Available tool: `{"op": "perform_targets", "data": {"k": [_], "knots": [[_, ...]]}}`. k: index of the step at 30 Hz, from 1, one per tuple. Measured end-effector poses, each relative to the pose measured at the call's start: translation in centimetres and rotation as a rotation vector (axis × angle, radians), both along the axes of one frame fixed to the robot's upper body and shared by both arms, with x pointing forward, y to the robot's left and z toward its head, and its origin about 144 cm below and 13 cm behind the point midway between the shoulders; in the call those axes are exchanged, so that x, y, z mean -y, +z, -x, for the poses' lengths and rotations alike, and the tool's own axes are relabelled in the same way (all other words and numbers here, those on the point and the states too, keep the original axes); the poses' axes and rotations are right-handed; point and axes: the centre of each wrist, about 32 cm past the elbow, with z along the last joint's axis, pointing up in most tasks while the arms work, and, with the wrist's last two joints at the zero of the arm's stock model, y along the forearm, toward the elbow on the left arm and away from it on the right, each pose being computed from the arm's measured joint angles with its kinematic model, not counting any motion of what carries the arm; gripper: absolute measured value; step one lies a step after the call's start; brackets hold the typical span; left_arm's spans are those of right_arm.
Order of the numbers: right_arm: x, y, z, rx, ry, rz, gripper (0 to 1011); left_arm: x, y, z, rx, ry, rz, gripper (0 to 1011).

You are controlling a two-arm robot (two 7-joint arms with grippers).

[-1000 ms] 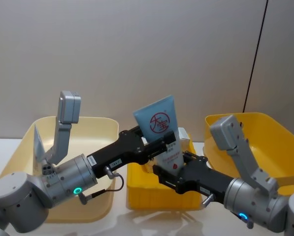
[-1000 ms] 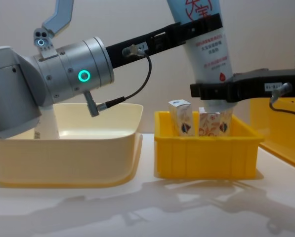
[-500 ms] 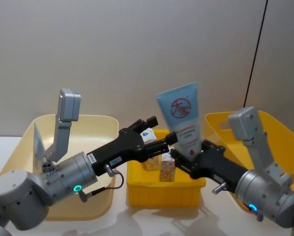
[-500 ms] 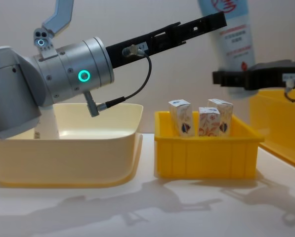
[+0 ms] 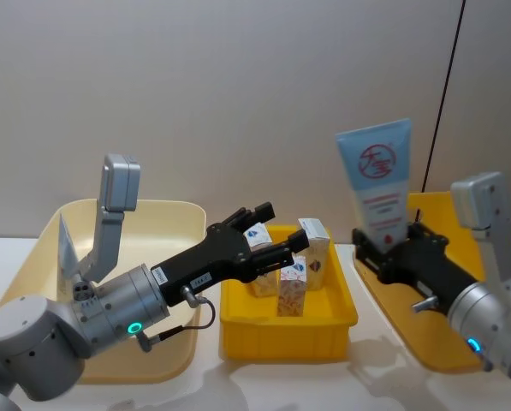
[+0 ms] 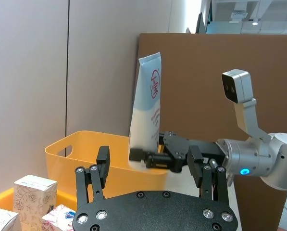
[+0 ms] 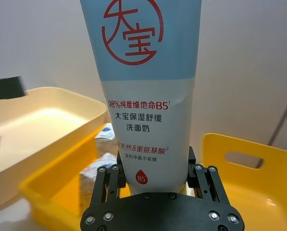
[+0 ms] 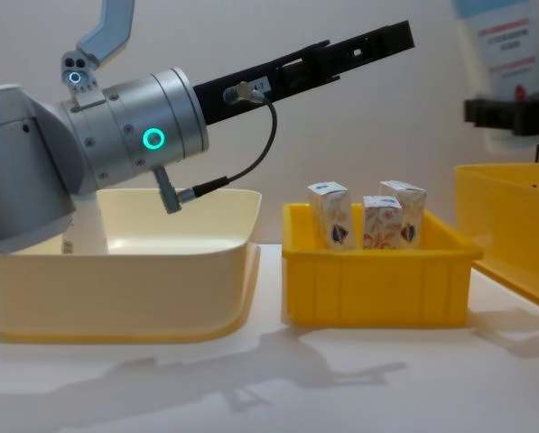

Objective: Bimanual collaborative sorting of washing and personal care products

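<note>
Tube (image 5: 377, 184), long axis upright, is pinched near its base by the right gripper (image 5: 392, 248) above the right-hand yellow bin (image 5: 407, 330); the left gripper (image 5: 276, 231) is held spread.

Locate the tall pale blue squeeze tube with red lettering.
Head view, right side: the tube stands upright in the right gripper, above the yellow plastic bin.

Robot lab cell: bare grey wall (image 5: 195, 86), brown partition (image 6: 196, 86), white table (image 8: 251, 383), plastic bins (image 8: 377, 284), office ceiling lights (image 6: 251, 22) beyond.
</note>
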Motion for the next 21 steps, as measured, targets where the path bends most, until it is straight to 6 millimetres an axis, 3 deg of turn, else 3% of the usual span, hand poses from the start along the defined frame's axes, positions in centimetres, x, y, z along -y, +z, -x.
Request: {"op": "perform_targets", "data": {"k": [21], "knots": [[2.8,0.2,-0.6,0.077,-0.315,0.027,662,0.0,0.0,0.0,0.0,0.0,0.0,1002]]}}
